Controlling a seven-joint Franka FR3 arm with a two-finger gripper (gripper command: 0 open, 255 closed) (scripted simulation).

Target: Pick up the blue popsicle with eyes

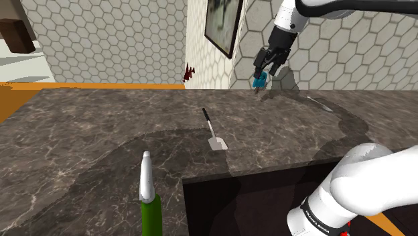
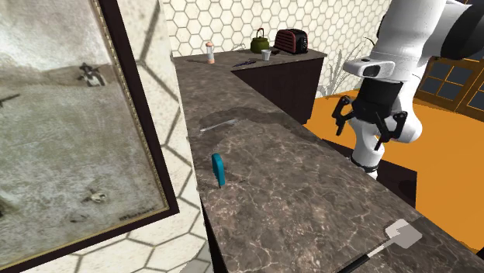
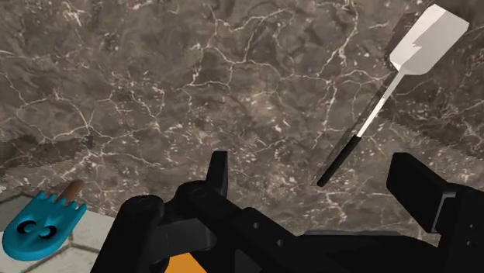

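The blue popsicle with eyes (image 2: 219,170) stands on end on the dark marble counter (image 2: 295,194), near the hexagon-tiled wall. In the wrist view the popsicle (image 3: 39,230) shows its two dark eyes and a brown stick, off to the side beyond one finger (image 3: 218,175). My black gripper (image 2: 368,130) hangs open above the counter, near the wall, with nothing between its fingers. From the shoulder view the gripper (image 1: 266,70) appears just above the popsicle (image 1: 260,82).
A white spatula with a black handle (image 3: 403,74) lies on the counter near the gripper. A green bottle (image 1: 149,198) stands by the counter's near edge. A framed picture (image 2: 70,116) hangs on the wall. A toaster (image 2: 292,40) and kettle (image 2: 259,40) sit far off.
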